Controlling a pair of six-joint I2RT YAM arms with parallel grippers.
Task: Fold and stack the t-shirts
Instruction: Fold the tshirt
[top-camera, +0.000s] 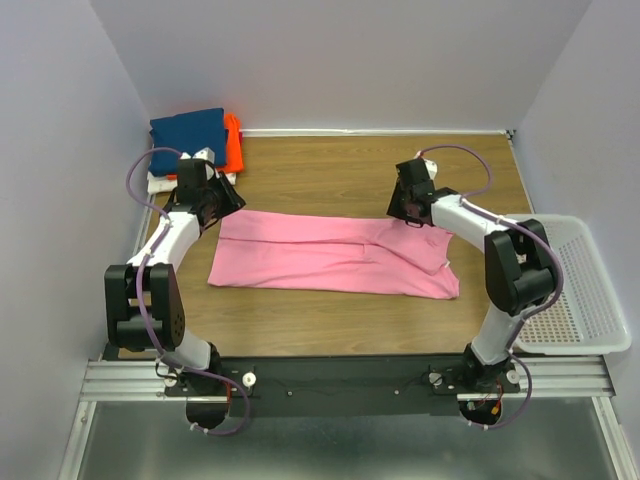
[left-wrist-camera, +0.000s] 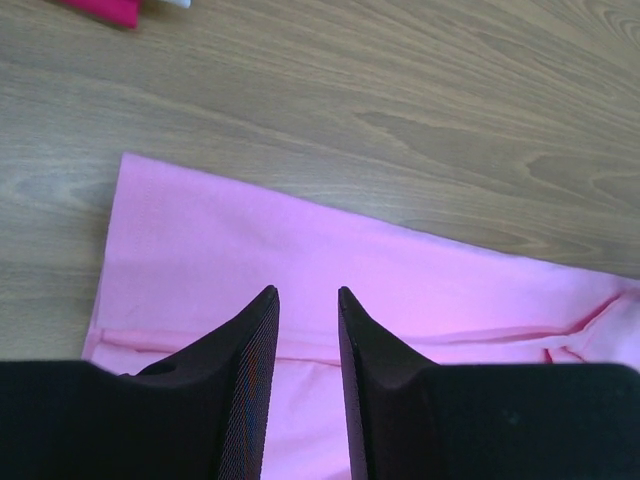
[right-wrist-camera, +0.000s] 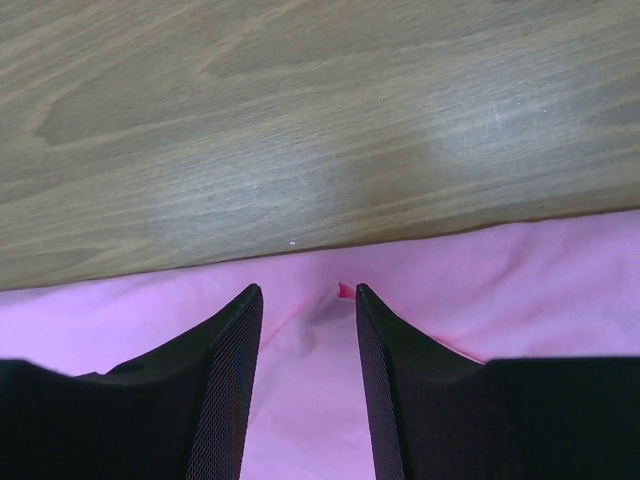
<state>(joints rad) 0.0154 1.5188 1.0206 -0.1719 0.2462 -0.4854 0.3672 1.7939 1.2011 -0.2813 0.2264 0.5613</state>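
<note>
Large plain pink soft-cloth t-shirt (top-camera: 330, 255) lies flat mid-counter. It is already doubled lengthwise into a long band running left to right between the two arms. A tucked-in sleeve shows as a crease toward its right end.

Wooden counter (top-camera: 330, 170) is bare behind the band. The stack sits in the far left corner, well apart from the band: folded navy blue t-shirt (top-camera: 188, 128) on top, folded orange t-shirt (top-camera: 233, 145) showing at its right side. White plastic mesh basket (top-camera: 590, 300) stands at the right edge.

Left fingers (top-camera: 225, 203) (left-wrist-camera: 268, 305) hang over the band's left end, near the far corner. They stand a narrow gap apart with pink cloth visible between them, nothing pinched.

Right fingers (top-camera: 408, 212) (right-wrist-camera: 250, 305) hang over the far hem toward the right end. They are spread wider, tips right where cloth meets wood, and also hold nothing.

Step in hand, as I read it: mid-fold on the pink shirt, with both arms lined up to take the far edge for the next fold.

Next move calls for both sets of fingers to drop onto the hem and close on every layer at once. The cloth is soft and doubled, so a shallow pinch would likely catch only the top layer. Both ends then need lifting together, or the band will skew. Stacking on the navy shirt comes after.
</note>
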